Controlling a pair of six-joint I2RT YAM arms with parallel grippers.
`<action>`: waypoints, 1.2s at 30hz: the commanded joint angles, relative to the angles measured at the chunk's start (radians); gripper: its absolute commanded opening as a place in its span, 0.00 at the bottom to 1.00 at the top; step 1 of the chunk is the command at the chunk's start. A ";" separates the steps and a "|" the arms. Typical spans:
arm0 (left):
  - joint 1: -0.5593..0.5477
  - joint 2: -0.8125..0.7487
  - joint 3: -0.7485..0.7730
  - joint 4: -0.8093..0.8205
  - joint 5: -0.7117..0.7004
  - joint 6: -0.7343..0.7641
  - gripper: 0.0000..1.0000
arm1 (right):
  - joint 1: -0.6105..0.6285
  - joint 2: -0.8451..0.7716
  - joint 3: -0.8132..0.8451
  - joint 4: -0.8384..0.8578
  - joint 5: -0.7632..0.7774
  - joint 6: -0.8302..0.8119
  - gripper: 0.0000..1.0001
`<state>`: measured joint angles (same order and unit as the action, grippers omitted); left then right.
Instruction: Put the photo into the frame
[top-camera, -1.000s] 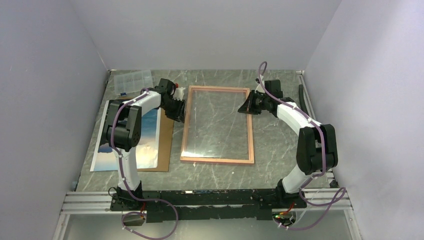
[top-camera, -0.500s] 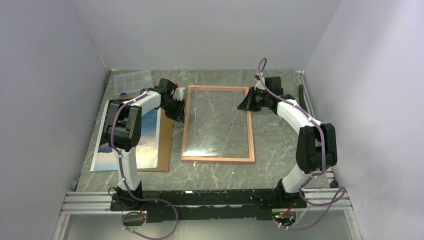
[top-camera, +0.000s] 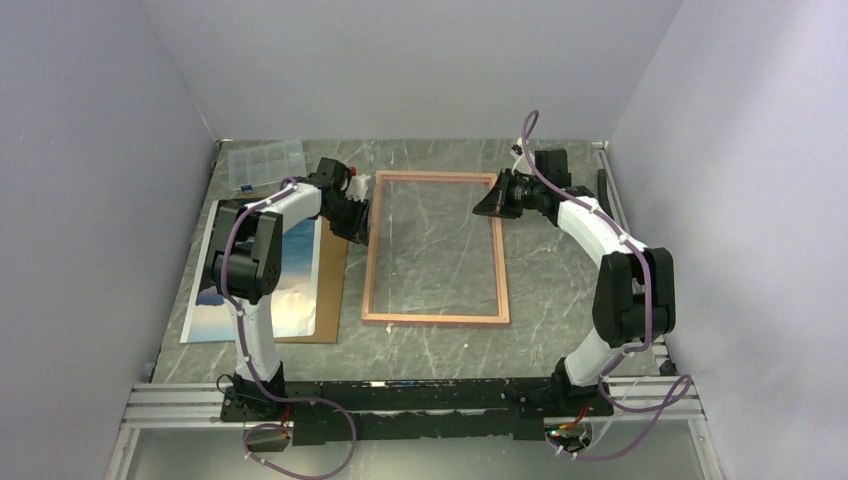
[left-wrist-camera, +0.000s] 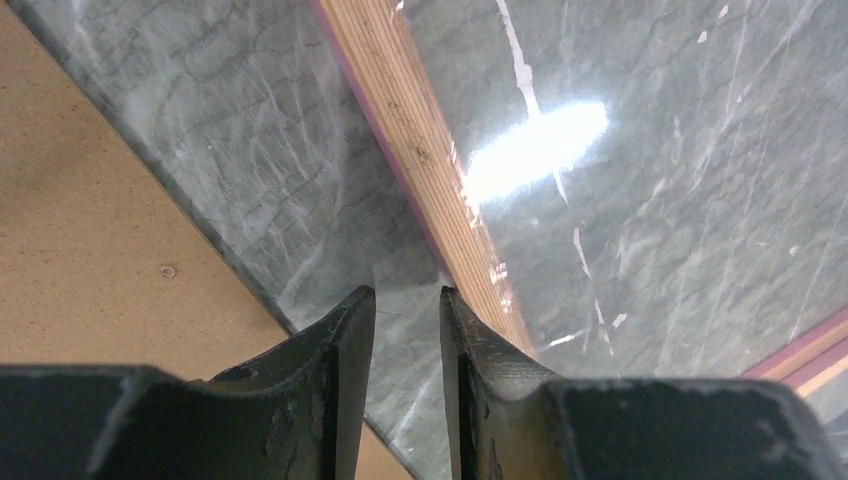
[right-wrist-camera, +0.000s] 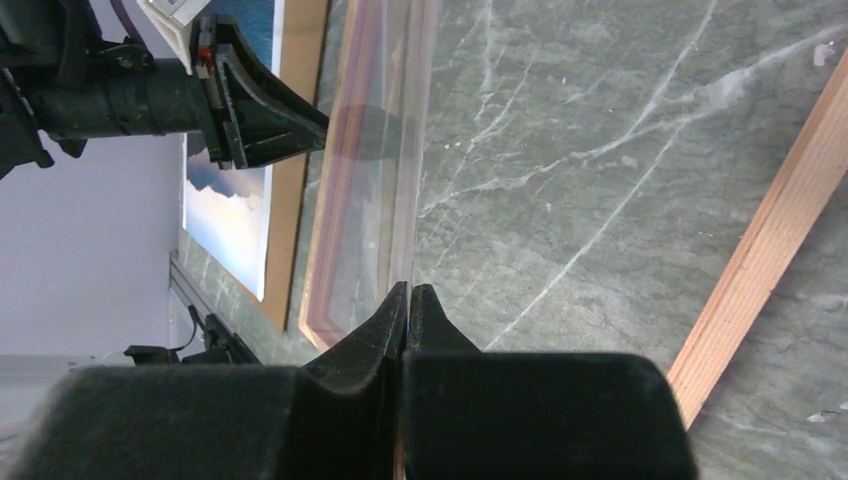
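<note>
The frame (top-camera: 435, 319) lies flat mid-table, tan wood side up; its rails also show in the left wrist view (left-wrist-camera: 420, 150) and the right wrist view (right-wrist-camera: 770, 240). My right gripper (top-camera: 483, 208) (right-wrist-camera: 408, 290) is shut on the right edge of a clear pane (right-wrist-camera: 410, 150) and holds that edge up above the frame. My left gripper (top-camera: 362, 236) (left-wrist-camera: 405, 298) is narrowly open and empty, at the frame's left rail, just outside the frame. The photo (top-camera: 225, 300) (right-wrist-camera: 235, 200) lies picture up at the left on the brown backing board (top-camera: 325, 290), partly under my left arm.
A clear plastic compartment box (top-camera: 265, 163) sits at the back left. A black object (top-camera: 603, 190) lies by the right wall. Grey walls close in the left, back and right sides.
My right gripper has risen and moved a little toward the back with the pane's edge, tilting the pane more steeply. The left arm has not moved.
</note>
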<state>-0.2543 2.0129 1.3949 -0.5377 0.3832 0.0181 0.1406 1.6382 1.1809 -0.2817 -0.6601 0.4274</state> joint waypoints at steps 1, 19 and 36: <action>-0.006 -0.049 -0.011 0.000 -0.013 0.010 0.36 | -0.002 -0.043 0.014 0.060 -0.062 0.012 0.00; -0.005 -0.066 -0.015 -0.018 -0.025 0.021 0.34 | -0.084 -0.070 -0.102 0.217 -0.132 0.167 0.00; -0.006 -0.074 -0.058 0.008 0.035 -0.006 0.34 | -0.064 -0.100 -0.217 0.443 -0.200 0.433 0.00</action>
<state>-0.2565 1.9823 1.3518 -0.5339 0.3775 0.0219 0.0605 1.5932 0.9524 0.0746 -0.8280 0.7994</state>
